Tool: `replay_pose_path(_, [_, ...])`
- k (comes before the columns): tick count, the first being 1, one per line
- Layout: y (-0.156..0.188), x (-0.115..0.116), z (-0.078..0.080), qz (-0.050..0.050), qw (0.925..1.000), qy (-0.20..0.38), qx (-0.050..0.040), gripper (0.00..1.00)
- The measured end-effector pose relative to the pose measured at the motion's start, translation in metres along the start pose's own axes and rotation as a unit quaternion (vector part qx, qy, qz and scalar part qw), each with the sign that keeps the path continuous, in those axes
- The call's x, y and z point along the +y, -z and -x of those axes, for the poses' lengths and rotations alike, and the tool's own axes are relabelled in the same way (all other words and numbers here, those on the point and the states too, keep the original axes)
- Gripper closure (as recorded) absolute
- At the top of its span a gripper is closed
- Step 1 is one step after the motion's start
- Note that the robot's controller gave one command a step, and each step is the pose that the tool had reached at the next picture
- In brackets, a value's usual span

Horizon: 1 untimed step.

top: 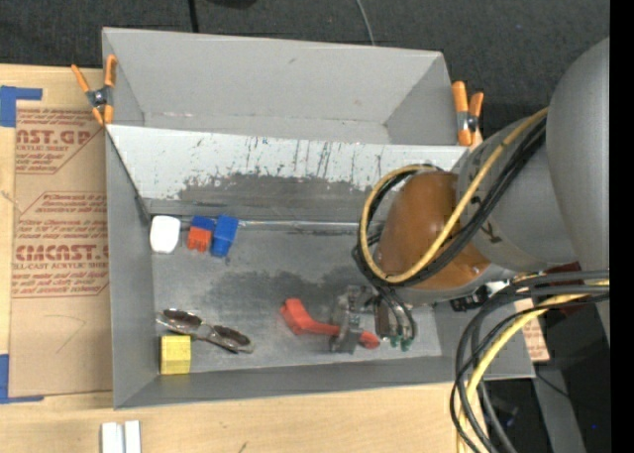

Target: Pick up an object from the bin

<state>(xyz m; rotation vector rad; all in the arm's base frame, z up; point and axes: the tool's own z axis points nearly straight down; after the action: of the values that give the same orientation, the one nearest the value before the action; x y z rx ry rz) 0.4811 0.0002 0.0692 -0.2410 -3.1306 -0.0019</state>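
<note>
My gripper (349,327) is low at the bin's front right, right on top of a red-orange elongated thing (300,317) that lies on the floor. One end of the red thing sticks out to the gripper's left and a small bit shows on its right; the middle is hidden under the gripper. A metal tongs-like tool (205,331) lies further left along the front wall.
A yellow cube (175,354) sits in the front left corner. At the left wall, further back, a white cylinder (164,234), a small orange block (200,238) and a blue block (225,235) stand in a row. The arm's brown cover and cables hang over the bin's right side.
</note>
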Motion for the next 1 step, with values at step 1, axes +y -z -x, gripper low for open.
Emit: replay_pose_path(1, [0.0000, 0.0000, 0.0000, 0.000, 1.0000, 0.000, 0.0000, 1.00])
